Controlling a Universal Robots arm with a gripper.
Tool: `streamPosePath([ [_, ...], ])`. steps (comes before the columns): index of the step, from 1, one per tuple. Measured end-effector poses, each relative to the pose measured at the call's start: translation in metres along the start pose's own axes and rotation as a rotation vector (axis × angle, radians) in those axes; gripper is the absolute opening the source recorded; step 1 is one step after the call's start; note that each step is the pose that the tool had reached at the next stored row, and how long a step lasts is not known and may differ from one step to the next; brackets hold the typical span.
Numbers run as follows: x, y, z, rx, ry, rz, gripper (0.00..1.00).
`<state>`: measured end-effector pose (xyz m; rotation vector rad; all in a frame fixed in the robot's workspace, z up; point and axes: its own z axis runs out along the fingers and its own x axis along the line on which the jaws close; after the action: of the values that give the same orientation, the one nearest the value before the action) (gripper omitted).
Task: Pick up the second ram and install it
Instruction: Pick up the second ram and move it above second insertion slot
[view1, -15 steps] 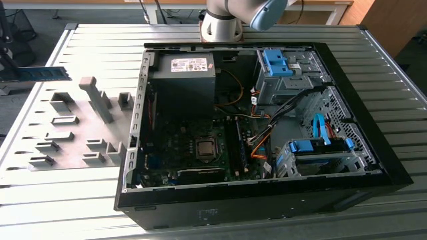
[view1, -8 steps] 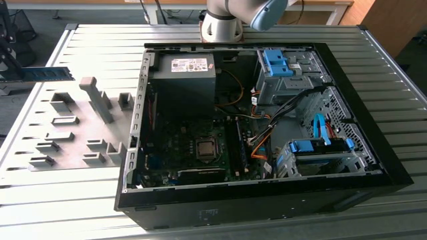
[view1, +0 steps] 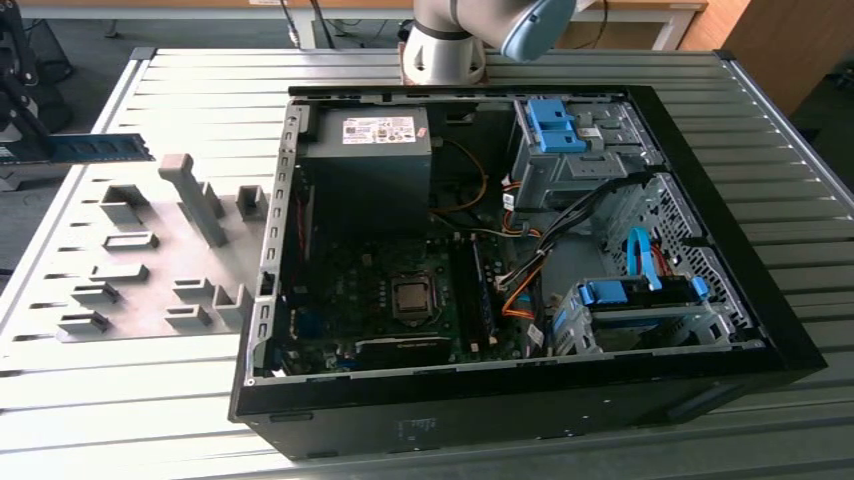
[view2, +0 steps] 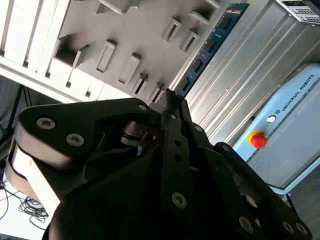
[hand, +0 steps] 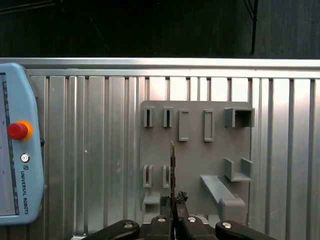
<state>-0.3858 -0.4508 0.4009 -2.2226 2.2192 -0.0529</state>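
Note:
The second ram (view1: 107, 147) is a thin blue-green stick hanging level in the air above the far end of the grey holder plate (view1: 147, 270), at the exterior view's left. In the second wrist view my gripper (view2: 172, 100) is shut on one end of the ram (view2: 215, 40), whose dark chips run away from the fingers. The first wrist view shows the ram (hand: 172, 165) edge-on, rising from the shut gripper (hand: 174, 200) over the holder plate (hand: 195, 165). The black memory slots (view1: 470, 290) lie inside the open computer case (view1: 747, 330), well off to the exterior view's right of the ram.
The grey plate carries several block-shaped holders (view1: 194, 195). The case holds a power supply (view1: 367, 150), blue drive cages (view1: 627, 295) and loose cables (view1: 534, 270). A pale blue teach pendant (hand: 15, 150) with a red button lies on the ribbed metal table (view1: 107, 400).

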Motion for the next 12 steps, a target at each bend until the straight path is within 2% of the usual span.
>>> streamPosePath([
  [12, 0.0, -0.0087, 0.0002, 0.0, -0.0001, 0.0, 0.14],
])
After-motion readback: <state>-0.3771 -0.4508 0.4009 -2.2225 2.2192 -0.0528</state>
